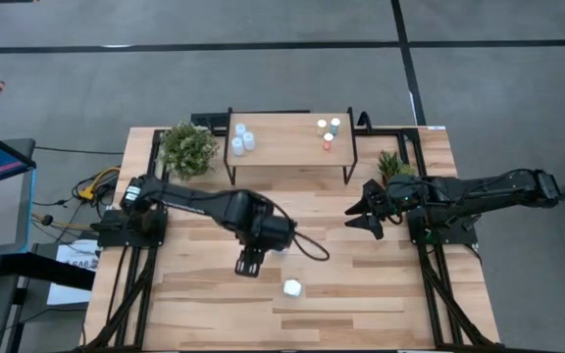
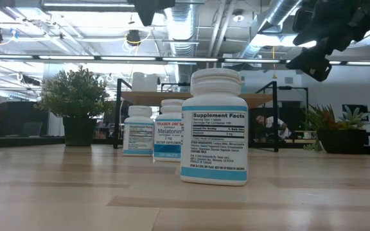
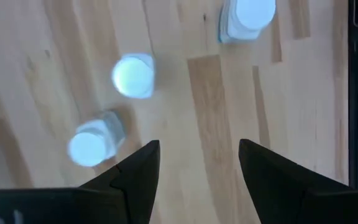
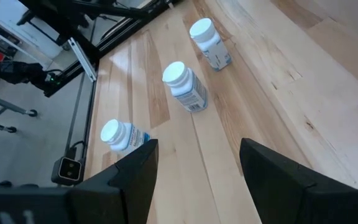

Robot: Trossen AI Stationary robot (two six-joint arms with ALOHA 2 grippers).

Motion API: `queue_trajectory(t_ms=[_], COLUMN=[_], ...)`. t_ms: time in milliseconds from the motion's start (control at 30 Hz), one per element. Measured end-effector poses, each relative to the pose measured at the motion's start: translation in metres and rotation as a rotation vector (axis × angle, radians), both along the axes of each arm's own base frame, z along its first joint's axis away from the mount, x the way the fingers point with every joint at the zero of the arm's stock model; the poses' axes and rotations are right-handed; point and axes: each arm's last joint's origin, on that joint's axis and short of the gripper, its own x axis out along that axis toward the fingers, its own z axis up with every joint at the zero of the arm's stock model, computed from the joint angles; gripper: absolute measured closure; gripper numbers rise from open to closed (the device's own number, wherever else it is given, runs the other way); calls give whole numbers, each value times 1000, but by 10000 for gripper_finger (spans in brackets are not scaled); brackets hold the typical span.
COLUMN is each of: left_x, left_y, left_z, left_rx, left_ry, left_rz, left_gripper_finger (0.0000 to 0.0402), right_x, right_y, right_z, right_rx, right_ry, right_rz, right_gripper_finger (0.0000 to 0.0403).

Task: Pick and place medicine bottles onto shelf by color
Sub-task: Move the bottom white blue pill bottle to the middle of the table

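Note:
Three chunky white bottles stand upright on the plank table; the low view shows them in a row (image 2: 214, 128), (image 2: 170, 130), (image 2: 138, 130). In the high view only one shows (image 1: 292, 287); my left arm covers the others. Three pale-blue bottles (image 1: 241, 140) and three tiny bottles (image 1: 328, 132) stand on the shelf (image 1: 292, 149). My left gripper (image 1: 248, 263) is open and empty and points down above the white bottles (image 3: 132, 76), (image 3: 92, 143), (image 3: 247, 18). My right gripper (image 1: 366, 216) is open and empty at the right, above the table, facing the white bottles (image 4: 184, 84).
A potted plant (image 1: 187, 147) stands left of the shelf and a smaller one (image 1: 392, 165) right of it. Black arm frames (image 1: 135, 265) run along both table sides. Bare planks lie between the shelf and the white bottles.

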Motion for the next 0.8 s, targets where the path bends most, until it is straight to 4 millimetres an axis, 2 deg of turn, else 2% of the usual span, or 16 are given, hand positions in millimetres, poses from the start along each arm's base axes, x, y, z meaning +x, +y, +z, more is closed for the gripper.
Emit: queue_trajectory(t_ms=[233, 433, 667, 800], left_x=[-3, -3, 2, 15], left_y=[-38, -83, -123, -142], left_z=[-29, -35, -45, -69], left_rx=[-28, -65, -154, -193], left_ry=[8, -165, -279, -297], left_rz=[31, -3, 81, 140], left_gripper_finger=[196, 206, 292, 344], right_x=[0, -1, -1, -2], right_y=[0, 0, 0, 0], right_z=[0, -1, -2, -3], right_rx=[0, 0, 18, 31], right_ry=[3, 13, 27, 41], right_rz=[0, 0, -11, -18], right_gripper_finger=[154, 154, 154, 154])
